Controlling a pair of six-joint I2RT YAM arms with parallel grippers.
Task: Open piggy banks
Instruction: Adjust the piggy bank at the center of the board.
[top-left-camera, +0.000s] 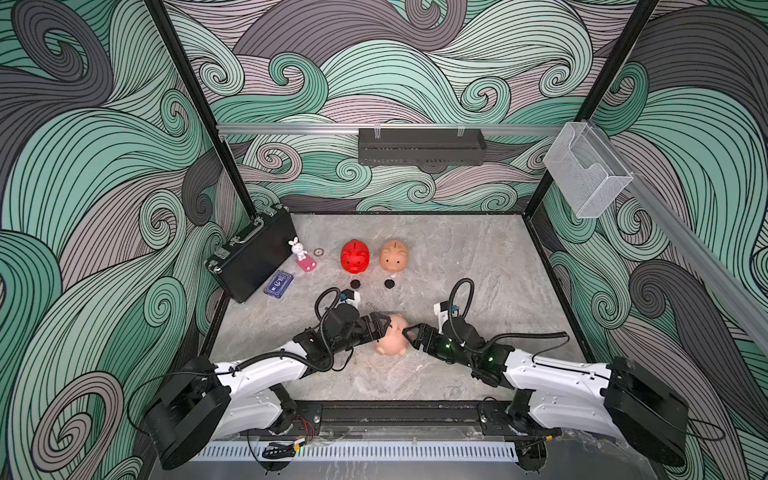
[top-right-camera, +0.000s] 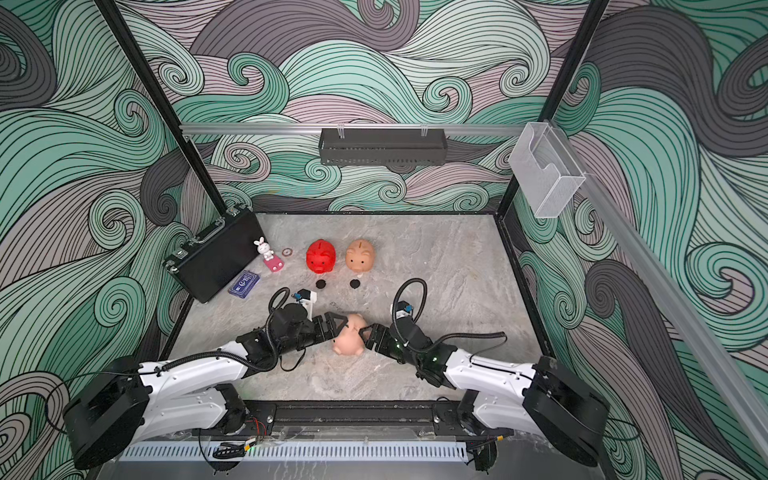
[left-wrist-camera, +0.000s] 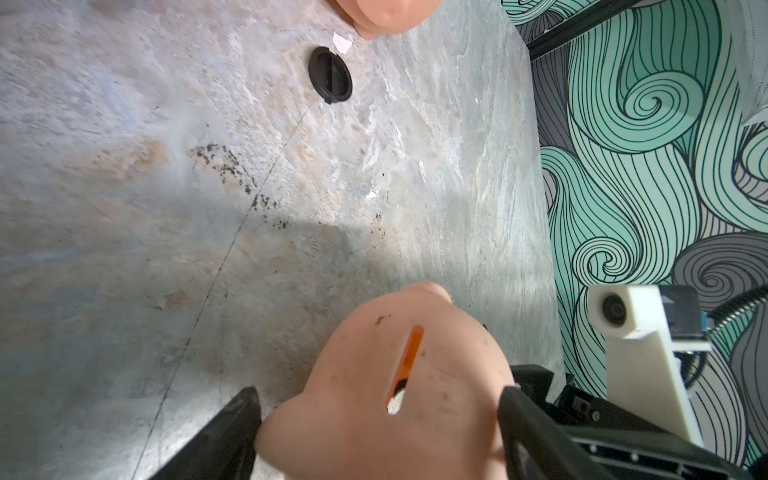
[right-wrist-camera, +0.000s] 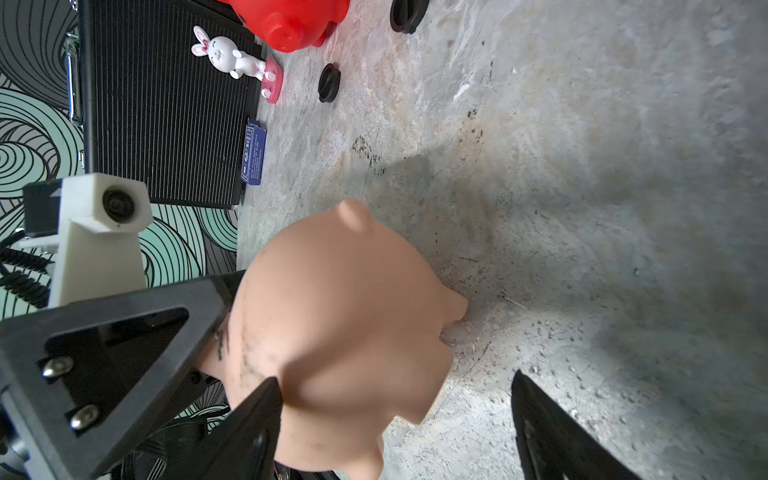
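Two robot arms meet over a peach-pink piggy bank (top-left-camera: 390, 340) lying near the middle of the grey stone-look table (top-left-camera: 478, 266), toward its near edge. The left gripper (top-left-camera: 384, 326) reaches in from the left, its black fingers (left-wrist-camera: 232, 432) spread on either side of the pig's body; the left wrist view shows the pig's coin slot (left-wrist-camera: 405, 365) facing that camera and the fingers close against the plastic, though whether they press on it cannot be told. The right gripper (top-left-camera: 411, 336) comes from the right with its jaws wide apart, one finger (right-wrist-camera: 253, 428) against the pig's flank and the other standing clear over bare table.

Farther back, side by side, sit the red piggy bank (top-left-camera: 355, 257) and a second peach-pink piggy bank (top-left-camera: 393, 256), both upright. Two black round plugs lie loose on the table just in front of them: one plug (top-left-camera: 355, 284) before the red pig, another plug (top-left-camera: 389, 284) before the peach one.

To the left stand a white rabbit figurine (top-left-camera: 300, 251) on a pink base, a blue card box (top-left-camera: 278, 284) and a black case (top-left-camera: 253, 253) against the wall.
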